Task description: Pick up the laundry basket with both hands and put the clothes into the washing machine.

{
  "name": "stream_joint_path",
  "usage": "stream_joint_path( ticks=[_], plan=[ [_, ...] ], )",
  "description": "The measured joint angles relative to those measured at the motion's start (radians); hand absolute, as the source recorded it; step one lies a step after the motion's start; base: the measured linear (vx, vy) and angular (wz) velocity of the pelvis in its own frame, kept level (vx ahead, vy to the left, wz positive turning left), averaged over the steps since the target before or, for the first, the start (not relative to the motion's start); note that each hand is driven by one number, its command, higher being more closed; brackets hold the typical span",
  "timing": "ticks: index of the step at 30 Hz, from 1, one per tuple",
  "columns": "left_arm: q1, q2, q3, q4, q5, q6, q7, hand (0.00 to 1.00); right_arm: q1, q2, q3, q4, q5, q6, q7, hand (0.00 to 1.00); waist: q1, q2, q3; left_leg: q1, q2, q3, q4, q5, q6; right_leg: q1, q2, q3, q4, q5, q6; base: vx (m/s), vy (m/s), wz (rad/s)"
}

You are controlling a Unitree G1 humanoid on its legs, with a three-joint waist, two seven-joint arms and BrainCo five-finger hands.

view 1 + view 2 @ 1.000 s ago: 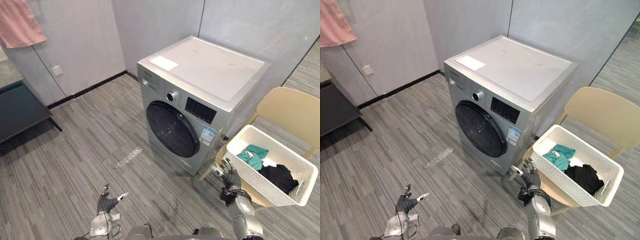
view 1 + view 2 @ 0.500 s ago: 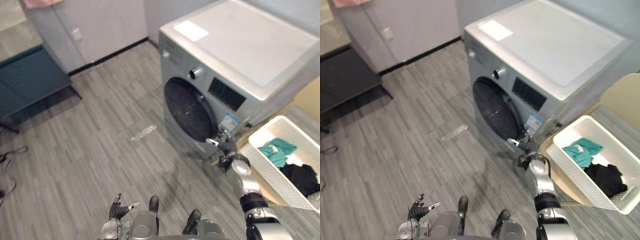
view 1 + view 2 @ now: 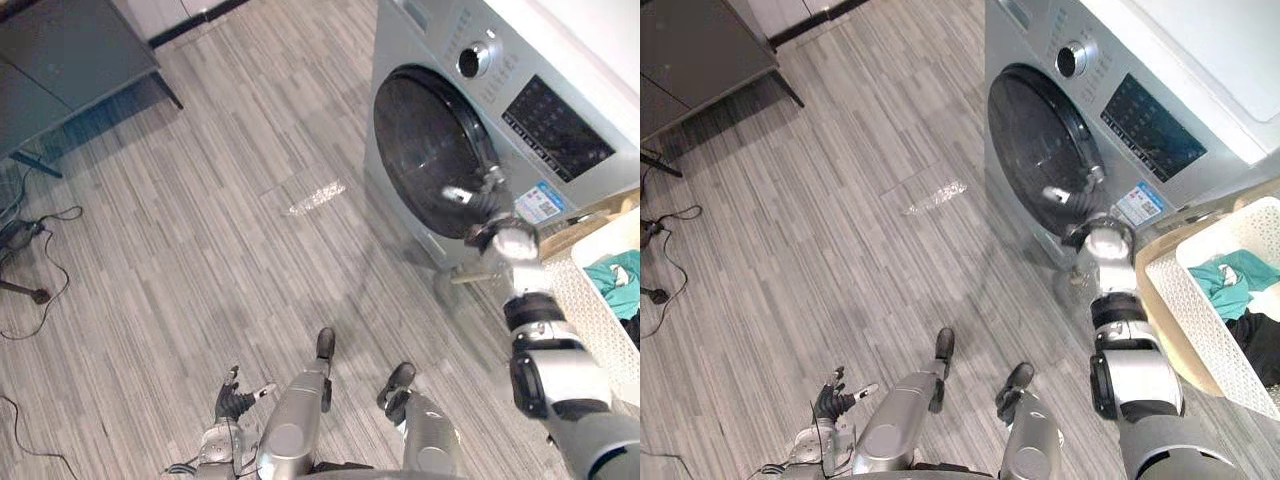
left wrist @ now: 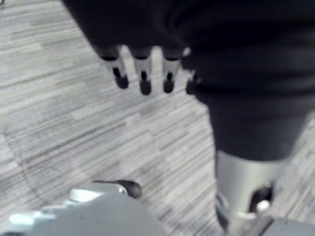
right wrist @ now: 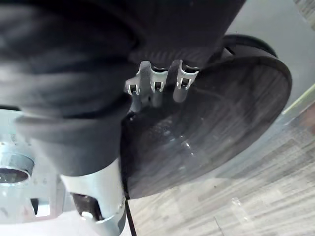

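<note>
Right eye view: white perforated basket (image 3: pixel 1203 325).

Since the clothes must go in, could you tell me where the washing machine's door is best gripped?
Probably the door's rim on the side towards the laundry basket, approached from the front: the round door's edge stands proud there, and the right hand is at that edge.
</note>
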Motion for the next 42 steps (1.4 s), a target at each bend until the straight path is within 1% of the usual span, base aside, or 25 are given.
stream_joint_path(
  ticks=[4,8,13,16,17,22,25,26,28,29,30,32,33,34,36,38,42],
  plan=[
    [0.0,0.0,0.003,0.002,-0.018,0.0,0.019,0.0,-0.014,-0.035,-0.036,-0.003,0.009,-0.001,-0.021,0.0,-0.001,-0.004,0.01,-0.018,0.0,0.0,0.003,0.002,0.004,-0.019,-0.001,0.001,0.011,0.0,0.0,-0.03,-0.01,0.01],
    [-0.007,0.002,0.005,0.004,-0.022,0.0,0.021,0.0,-0.013,-0.06,-0.064,-0.014,0.02,-0.004,-0.04,0.0,-0.001,-0.005,0.019,-0.046,0.001,0.0,0.019,0.002,0.004,-0.042,0.001,0.003,0.02,0.0,-0.001,0.0,0.0,0.0],
    [-0.021,0.007,0.014,0.005,-0.023,-0.001,0.023,0.0,-0.013,-0.067,-0.073,-0.013,0.029,-0.007,-0.055,0.0,0.001,-0.016,0.033,-0.062,0.004,0.0,0.025,0.002,0.004,-0.055,0.003,0.005,0.02,0.001,-0.002,0.0,0.0,0.0],
    [-0.032,0.008,0.014,0.014,-0.032,-0.001,0.031,0.0,-0.029,-0.071,-0.073,0.013,0.032,-0.01,-0.056,0.0,0.005,-0.016,0.037,-0.094,0.008,0.0,0.037,0.002,0.005,-0.083,0.008,0.006,0.02,0.007,-0.01,0.01,-0.008,-0.02],
    [-0.035,0.009,0.013,0.015,-0.033,-0.001,0.037,0.0,-0.04,-0.071,-0.072,0.03,0.034,-0.01,-0.055,0.0,0.006,-0.016,0.04,-0.096,0.008,0.0,0.039,0.008,0.012,-0.084,0.008,0.006,0.02,0.008,-0.011,0.01,-0.017,-0.03],
    [-0.043,0.008,0.01,0.01,-0.072,-0.005,0.043,0.0,-0.167,-0.082,-0.058,0.169,0.041,-0.009,-0.055,0.0,0.03,-0.012,0.053,-0.148,0.019,-0.007,0.055,0.008,0.012,-0.127,0.022,0.004,0.021,0.015,-0.021,-0.02,-0.028,-0.01],
    [-0.049,0.003,0.007,0.005,-0.099,-0.011,0.046,0.0,-0.215,-0.118,-0.048,0.221,0.049,-0.01,-0.063,0.0,0.05,-0.002,0.057,-0.186,0.021,-0.029,0.055,0.011,0.01,-0.153,0.024,-0.013,0.024,0.015,-0.022,-0.04,-0.029,0.14],
    [-0.061,-0.001,0.002,0.002,-0.105,-0.012,0.047,0.0,-0.23,-0.137,-0.048,0.232,0.05,-0.01,-0.064,0.0,0.061,0.003,0.06,-0.205,0.02,-0.034,0.055,0.015,0.01,-0.17,0.024,-0.018,0.028,0.015,-0.023,-0.05,-0.031,0.14],
    [-0.082,-0.008,0.003,0.0,-0.117,-0.016,0.06,0.0,-0.258,-0.149,-0.049,0.232,0.051,-0.01,-0.066,0.0,0.061,0.015,0.068,-0.232,0.018,-0.052,0.054,0.024,0.008,-0.191,0.023,-0.033,0.034,0.015,-0.023,-0.04,-0.036,0.17],
    [-0.089,-0.012,0.003,-0.001,-0.118,-0.019,0.063,0.0,-0.265,-0.146,-0.049,0.232,0.052,-0.016,-0.072,0.0,0.062,0.017,0.069,-0.244,0.018,-0.057,0.053,0.029,0.006,-0.202,0.022,-0.038,0.038,0.014,-0.024,-0.01,-0.04,0.15],
    [-0.097,-0.018,0.003,-0.001,-0.118,-0.022,0.065,0.0,-0.262,-0.135,-0.046,0.233,0.052,-0.032,-0.096,0.0,0.061,0.017,0.07,-0.254,0.017,-0.065,0.053,0.036,0.007,-0.207,0.021,-0.047,0.04,0.014,-0.025,0.0,-0.04,0.13],
    [-0.112,-0.023,0.003,-0.004,-0.119,-0.022,0.065,0.0,-0.261,-0.12,-0.038,0.232,0.058,-0.039,-0.093,0.0,0.063,0.018,0.07,-0.259,0.017,-0.076,0.053,0.037,0.006,-0.21,0.021,-0.052,0.044,0.012,-0.027,-0.04,-0.045,0.09],
    [-0.124,-0.029,0.003,-0.023,-0.119,-0.023,0.065,0.0,-0.262,-0.113,-0.03,0.229,0.068,-0.041,-0.095,0.0,0.075,0.024,0.071,-0.278,0.017,-0.082,0.052,0.032,0.004,-0.221,0.02,-0.058,0.052,0.009,-0.031,-0.09,-0.039,0.1],
    [-0.129,-0.033,0.004,-0.034,-0.12,-0.024,0.065,0.0,-0.262,-0.118,-0.029,0.227,0.078,-0.044,-0.094,0.0,0.081,0.028,0.073,-0.286,0.018,-0.083,0.053,0.031,0.005,-0.225,0.019,-0.067,0.053,0.005,-0.033,-0.1,-0.035,0.21],
    [-0.144,-0.036,0.016,-0.041,-0.131,-0.03,0.068,0.0,-0.228,-0.104,-0.012,0.168,0.097,-0.076,-0.082,0.0,0.079,0.03,0.074,-0.308,0.034,-0.075,0.054,0.031,0.004,-0.239,0.02,-0.097,0.056,-0.001,-0.035,-0.06,-0.051,0.25],
    [-0.154,-0.043,0.019,-0.041,-0.138,-0.029,0.069,0.0,-0.202,-0.077,0.0,0.119,0.099,-0.081,-0.083,0.0,0.08,0.03,0.074,-0.313,0.04,-0.073,0.054,0.031,0.004,-0.239,0.021,-0.111,0.061,-0.006,-0.04,-0.05,-0.063,0.13],
    [-0.159,-0.064,0.032,-0.038,-0.138,-0.026,0.086,0.0,-0.107,0.042,0.044,-0.05,0.139,-0.095,-0.105,0.0,0.081,0.026,0.072,-0.328,0.054,-0.065,0.061,0.031,0.003,-0.238,0.029,-0.14,0.067,-0.015,-0.046,-0.04,-0.061,0.13]
  ],
)
